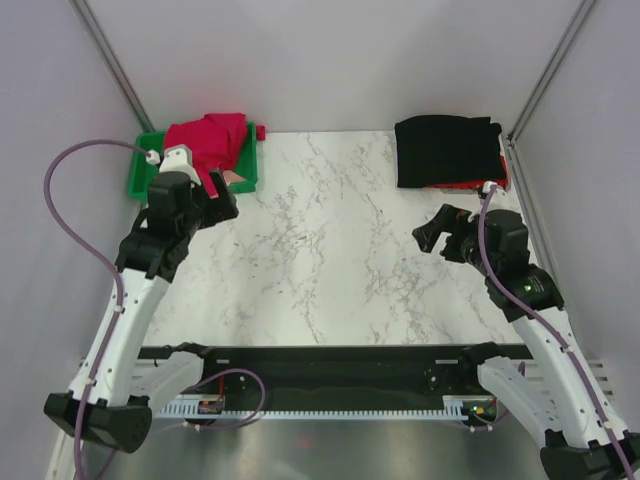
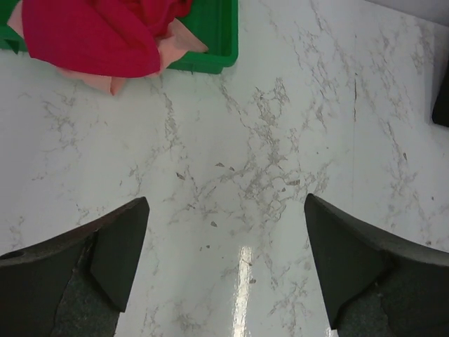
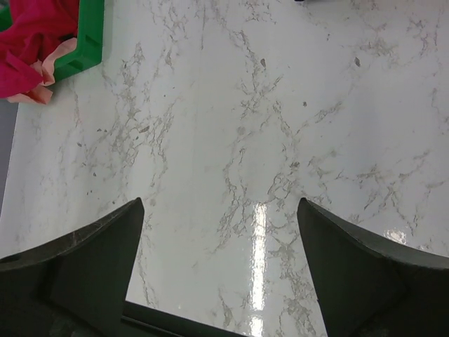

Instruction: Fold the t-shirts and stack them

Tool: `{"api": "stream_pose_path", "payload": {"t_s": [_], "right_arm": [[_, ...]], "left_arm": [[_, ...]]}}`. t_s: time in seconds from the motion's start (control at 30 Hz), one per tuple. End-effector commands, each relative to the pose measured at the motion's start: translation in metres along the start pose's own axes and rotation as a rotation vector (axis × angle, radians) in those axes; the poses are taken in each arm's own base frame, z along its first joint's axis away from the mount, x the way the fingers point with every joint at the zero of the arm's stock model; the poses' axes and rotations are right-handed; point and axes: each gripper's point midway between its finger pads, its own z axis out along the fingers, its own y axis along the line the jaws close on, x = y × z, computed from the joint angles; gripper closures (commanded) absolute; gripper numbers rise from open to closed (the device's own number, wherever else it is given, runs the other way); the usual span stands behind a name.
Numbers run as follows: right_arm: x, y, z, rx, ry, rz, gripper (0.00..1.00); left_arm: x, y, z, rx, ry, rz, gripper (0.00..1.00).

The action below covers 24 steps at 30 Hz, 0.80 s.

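Note:
A crumpled crimson-red t-shirt point(image 1: 207, 139) lies heaped in the green tray point(image 1: 140, 170) at the back left, with a salmon-pink t-shirt point(image 1: 236, 177) showing under it. Both also show in the left wrist view, red point(image 2: 91, 35) over pink point(image 2: 186, 42). A folded black t-shirt point(image 1: 446, 150) lies at the back right, with a red edge point(image 1: 462, 186) showing beneath it. My left gripper point(image 1: 222, 203) is open and empty just in front of the tray. My right gripper point(image 1: 431, 231) is open and empty over the marble, in front of the black t-shirt.
The marble table point(image 1: 320, 260) is boxed in by grey walls on the left, back and right, with metal posts point(image 1: 112, 62) at the back corners. A black rail point(image 1: 320, 360) runs along the near edge between the arm bases.

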Motion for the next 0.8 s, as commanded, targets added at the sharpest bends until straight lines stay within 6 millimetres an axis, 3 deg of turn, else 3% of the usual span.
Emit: {"api": "stream_pose_path", "payload": {"t_s": [0.0,0.03,0.1,0.13,0.2,0.27,0.4,0.53,0.77], "right_arm": [[-0.002,0.001,-0.011,-0.024,-0.044,-0.024,0.02],[0.002,0.002,-0.011,-0.037,-0.041,-0.019,0.02],[0.015,0.001,-0.005,-0.052,-0.002,-0.014,0.02],[0.019,0.003,-0.003,-0.067,0.017,-0.011,0.02],[0.033,0.000,0.008,-0.068,0.074,-0.006,0.02],[0.042,0.000,0.016,-0.086,0.108,-0.003,0.02],[0.055,-0.003,0.032,-0.102,0.148,-0.016,0.02],[0.065,-0.009,0.044,-0.096,0.169,-0.024,0.02],[0.092,-0.021,0.065,-0.092,0.246,-0.028,0.02]], "left_arm": [[-0.035,0.020,0.018,-0.133,-0.063,0.011,0.00],[-0.037,0.036,0.034,-0.190,-0.046,-0.039,0.00],[-0.043,0.047,0.051,-0.189,-0.033,-0.124,0.01],[-0.056,0.069,0.059,-0.218,-0.068,-0.208,0.02],[-0.050,0.084,0.085,-0.217,-0.033,-0.273,0.06],[-0.048,0.111,0.113,-0.268,-0.010,-0.325,0.09],[-0.047,0.144,0.152,-0.330,0.011,-0.371,0.18],[-0.043,0.191,0.163,-0.447,-0.020,-0.527,0.22],[0.006,0.222,0.191,-0.371,0.012,-0.730,0.31]]}}
